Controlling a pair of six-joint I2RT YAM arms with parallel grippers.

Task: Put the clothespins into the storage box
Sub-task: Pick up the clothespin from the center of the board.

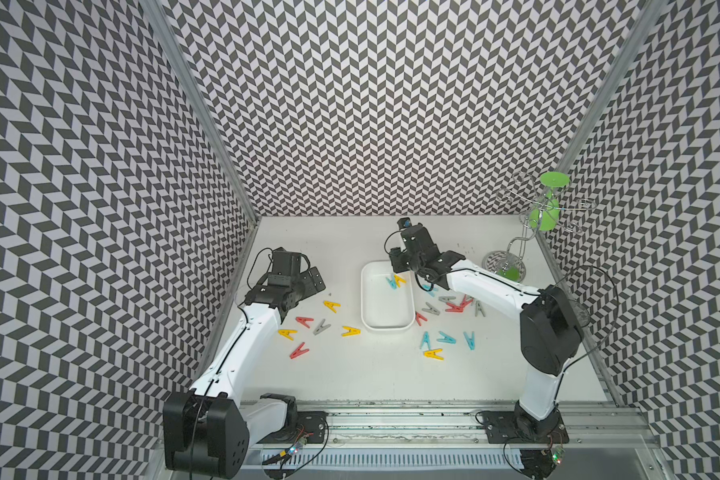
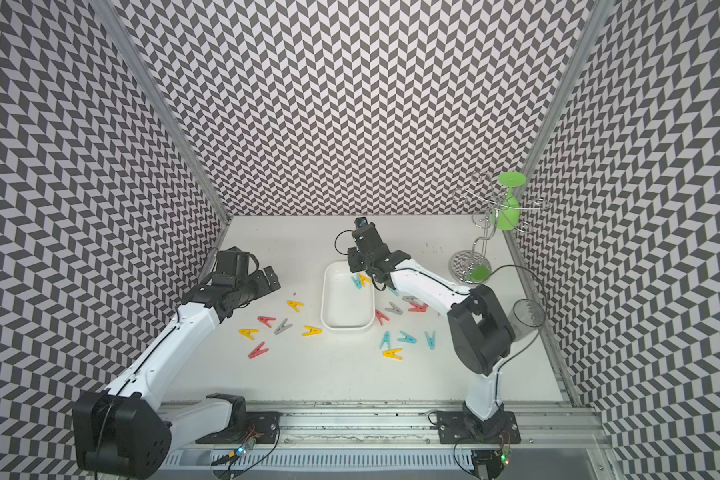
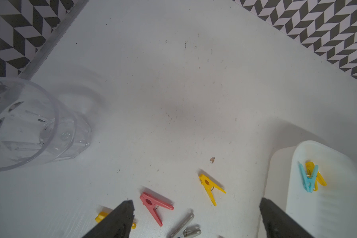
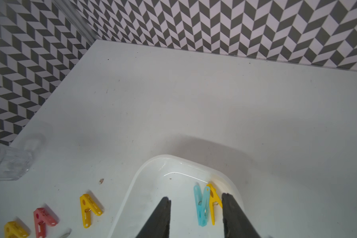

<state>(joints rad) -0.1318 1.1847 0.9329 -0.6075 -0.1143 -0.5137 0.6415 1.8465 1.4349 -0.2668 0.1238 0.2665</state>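
The white storage box (image 1: 366, 299) lies mid-table, seen in both top views. A light blue clothespin (image 4: 202, 206) and a yellow clothespin (image 4: 213, 202) lie side by side at its far end. My right gripper (image 4: 196, 196) hovers over them, open, touching neither pin. Left of the box, my left gripper (image 3: 196, 202) hangs wide open and empty above a red clothespin (image 3: 155, 206), a grey one (image 3: 186, 226) and a yellow one (image 3: 210, 187). More loose clothespins lie on either side of the box, among them a red one (image 1: 299, 351) and a blue one (image 1: 446, 338).
A clear plastic cup (image 3: 29, 127) stands by the left wall near my left gripper. Another clear cup (image 2: 526, 320) sits behind my right arm. A wire rack with a green goblet (image 1: 545, 208) hanging from it fills the back right corner. Patterned walls enclose three sides.
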